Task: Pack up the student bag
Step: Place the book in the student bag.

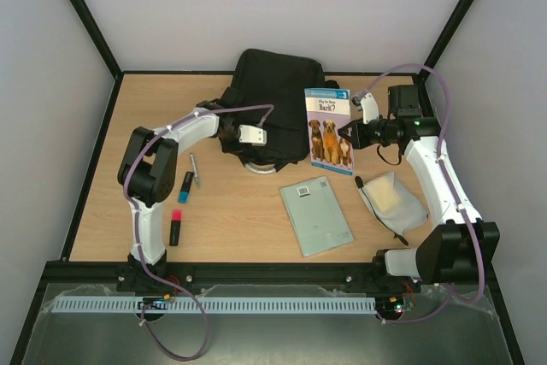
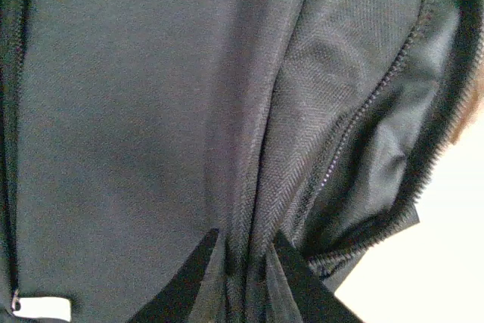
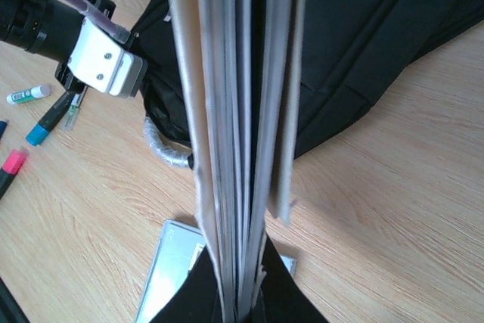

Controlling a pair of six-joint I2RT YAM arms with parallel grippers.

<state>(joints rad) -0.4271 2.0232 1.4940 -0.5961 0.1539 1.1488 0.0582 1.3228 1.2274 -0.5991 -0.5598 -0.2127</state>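
The black student bag (image 1: pixel 269 91) lies at the back middle of the table, its silver-grey handle loop (image 1: pixel 261 168) towards me. My left gripper (image 1: pixel 232 130) is at the bag's left edge. In the left wrist view it (image 2: pixel 243 266) is shut on a fold of the bag's fabric (image 2: pixel 113 111) beside an open zip. My right gripper (image 1: pixel 352 134) is shut on a dog picture book (image 1: pixel 329 130) and holds it upright just right of the bag. In the right wrist view the book (image 3: pixel 234 111) shows edge-on between the fingers (image 3: pixel 318 300), with the bag (image 3: pixel 363 35) behind.
A pale green notebook (image 1: pixel 316 215) lies flat in front of the book. A clear pouch (image 1: pixel 391 198) lies right of it. A blue-capped marker (image 1: pixel 185 185), a pink-capped marker (image 1: pixel 175 226) and a thin pen (image 1: pixel 195 168) lie near the left arm. Black frame rails bound the table.
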